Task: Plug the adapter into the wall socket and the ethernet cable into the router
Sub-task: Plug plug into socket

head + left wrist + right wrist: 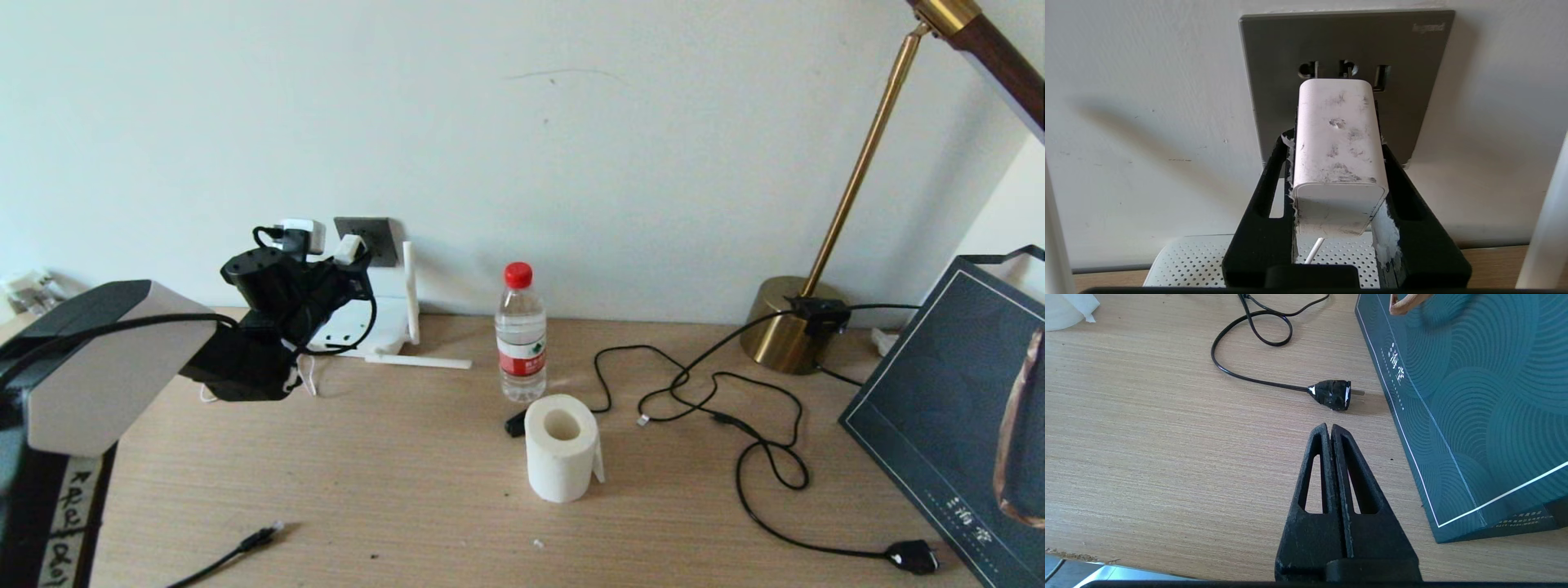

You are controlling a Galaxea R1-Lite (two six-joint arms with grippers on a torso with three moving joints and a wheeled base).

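The left gripper (1337, 171) pinches the adapter (1337, 147) against the wall socket (1274, 61) at the far left, above the router (392, 322). A bottle (521, 331) and toilet-paper roll (562, 445) stand mid-table. The ethernet cable (257, 539) lies near the front edge. The right gripper (1331, 433), fingers pressed together, hovers near the lamp plug (1331, 395).

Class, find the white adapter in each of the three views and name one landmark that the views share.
Head view: the adapter is at upper left, in the left gripper, against the wall socket.
Left wrist view: adapter centre, between the black fingers, at the socket.
Right wrist view: not in it.
Shared landmark: the dark-grey socket plate, in the head and left wrist views.
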